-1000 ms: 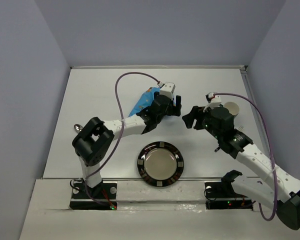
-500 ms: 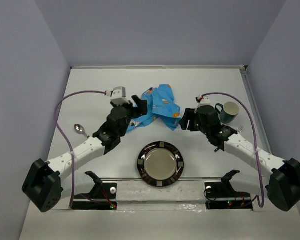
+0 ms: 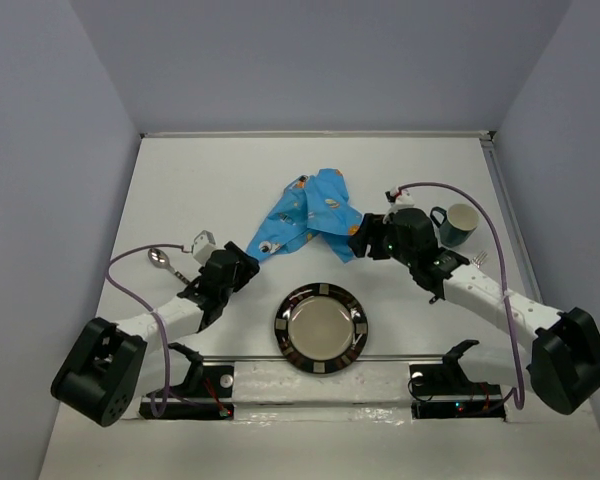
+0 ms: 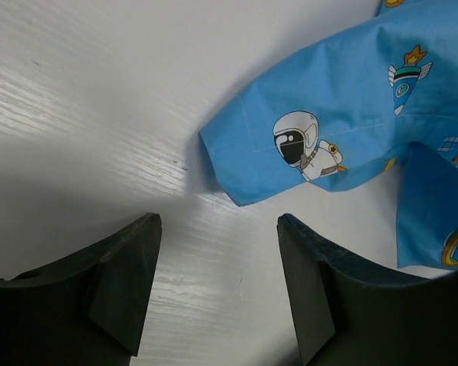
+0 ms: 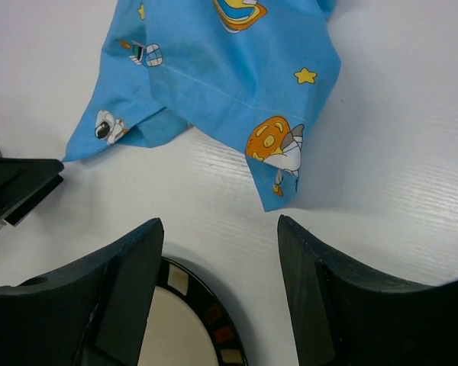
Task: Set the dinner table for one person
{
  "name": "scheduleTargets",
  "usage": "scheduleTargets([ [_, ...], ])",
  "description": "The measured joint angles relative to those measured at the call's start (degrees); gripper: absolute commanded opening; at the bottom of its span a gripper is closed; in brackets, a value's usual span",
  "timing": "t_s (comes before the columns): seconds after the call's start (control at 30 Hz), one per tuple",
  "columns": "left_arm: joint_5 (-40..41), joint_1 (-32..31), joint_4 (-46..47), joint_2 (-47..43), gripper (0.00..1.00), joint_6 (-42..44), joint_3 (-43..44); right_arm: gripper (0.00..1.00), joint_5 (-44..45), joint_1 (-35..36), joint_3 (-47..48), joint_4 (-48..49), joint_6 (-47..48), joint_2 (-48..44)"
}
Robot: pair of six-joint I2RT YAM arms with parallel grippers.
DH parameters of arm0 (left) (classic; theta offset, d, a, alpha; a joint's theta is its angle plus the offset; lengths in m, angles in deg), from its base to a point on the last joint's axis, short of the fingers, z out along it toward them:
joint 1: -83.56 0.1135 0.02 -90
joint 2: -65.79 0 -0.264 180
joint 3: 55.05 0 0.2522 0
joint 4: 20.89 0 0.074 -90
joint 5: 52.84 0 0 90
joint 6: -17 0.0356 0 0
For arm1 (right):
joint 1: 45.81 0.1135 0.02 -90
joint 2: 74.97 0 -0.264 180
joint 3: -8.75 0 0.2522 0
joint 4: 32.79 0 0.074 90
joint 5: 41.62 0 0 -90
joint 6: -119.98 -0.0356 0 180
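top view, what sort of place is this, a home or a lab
Probably a robot lab cell, not a home: white table boxed by bare grey walls, left arm and right arm bolted at its near edge, a plate, mug and placemat on it.

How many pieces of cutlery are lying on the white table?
2. A spoon lies near the left edge, beside the left arm. What looks like a fork lies on the right, just nearer than the mug, partly hidden by the right arm.

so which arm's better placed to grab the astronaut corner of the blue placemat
Left. The left gripper, open, sits just short of that corner of the placemat, with the corner lined up between its fingers. The right gripper is open at the opposite corner.
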Motion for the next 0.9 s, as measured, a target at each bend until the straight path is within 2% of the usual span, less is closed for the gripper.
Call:
scheduleTargets([
  [0.13,-0.76,0.0,3.43,2.91,0.67,-3.85,-0.11,0.67,-0.46,0.0,-1.99,0.46,-0.15,-2.19],
  [0.23,-0.81,0.0,5.9,3.98,0.6,-6.08,-0.35,0.67,-0.5,0.0,-3.3,0.57,-0.44,-2.97],
  [0.27,-0.72,0.0,7.08,4.42,0.55,-6.8,-0.59,0.66,-0.48,0.0,-3.54,0.61,-0.63,-2.97],
  [0.43,0.96,0.0,10.54,5.57,0.49,-9.16,-1.36,0.65,-0.48,0.0,-4.79,1.42,-1.81,-1.95],
  [0.53,1.88,0.02,12.35,6.67,0.48,-10.16,-1.66,0.66,-0.52,0.0,-4.87,2.58,-2.6,1.11],
  [0.73,3.04,0.37,16.04,7.98,0.38,-11.65,-2.21,0.66,0.28,0.0,-4.87,5.29,-3.85,8.17],
  [0.83,3.34,0.42,17.86,8.35,0.3,-12.11,-2.73,0.64,1.57,0.0,-4.9,6.69,-4.31,10.97],
  [0.9,3.43,0.42,18.64,8.57,0.29,-12.26,-3.02,0.64,2.34,0.0,-5.16,8.92,-4.52,12.46],
])
